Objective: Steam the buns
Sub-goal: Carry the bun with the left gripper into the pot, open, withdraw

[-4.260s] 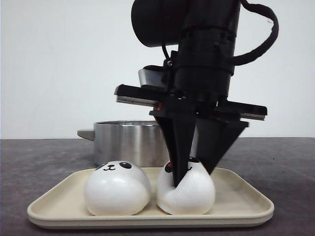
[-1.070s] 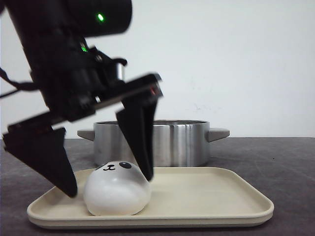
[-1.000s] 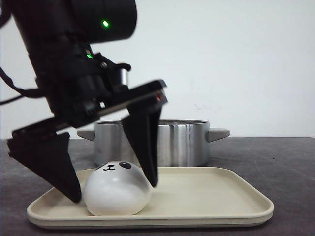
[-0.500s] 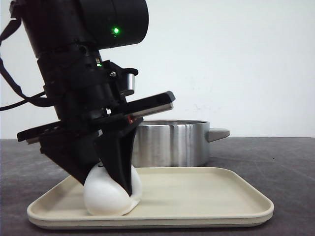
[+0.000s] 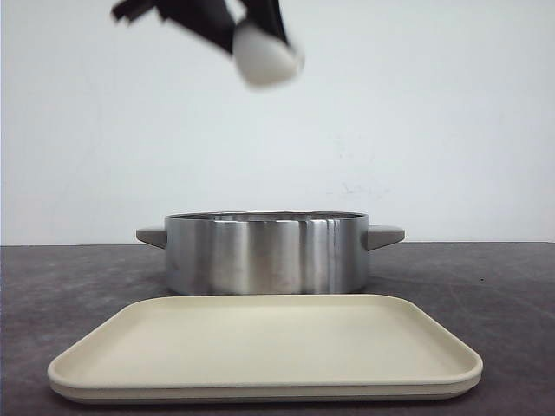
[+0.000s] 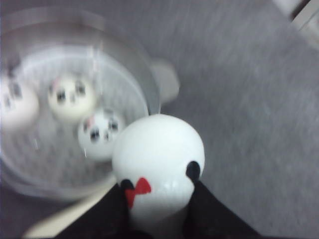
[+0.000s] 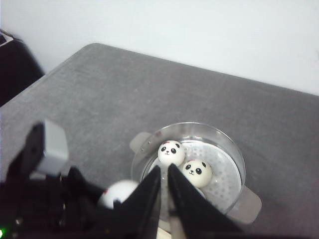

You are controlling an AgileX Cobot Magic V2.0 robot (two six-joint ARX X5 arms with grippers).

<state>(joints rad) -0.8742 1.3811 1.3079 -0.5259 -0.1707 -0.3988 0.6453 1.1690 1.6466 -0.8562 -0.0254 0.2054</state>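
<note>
Front view: tray (image 5: 260, 347) bare, steel pot (image 5: 264, 253) just behind it on the grey table (image 5: 486, 277). High above the pot's left half, the left gripper (image 5: 251, 30) carries a white bun (image 5: 264, 54), fingers pinched on its sides; arm mostly cut off by the frame, all of it blurred. Pot interior not visible from this angle. Left wrist view: the held bun (image 6: 158, 164) fills the centre, dark fingers (image 6: 112, 211) clamped at its base, a red mark and black patches showing. Beside it, lower down, the pot (image 6: 149, 94) holds three buns: one (image 6: 71, 97), another (image 6: 99, 134) close by it, a third (image 6: 15, 104) at the edge, smeared by blur. Right wrist view: right gripper (image 7: 164, 189) hangs high over the pot (image 7: 234, 164), fingers nearly together with only a slim gap, nothing between them. Two buns (image 7: 171, 152) (image 7: 197, 172) sit touching on the perforated rack; the third is hidden behind the fingers. The carried bun (image 7: 119, 193) shows near the pot's rim. Risks, as I judge them: the glossy, soft bun could squeeze out of the pinch; released off-centre it could catch the rim and roll onto the table, or land on the buns already inside.
</note>
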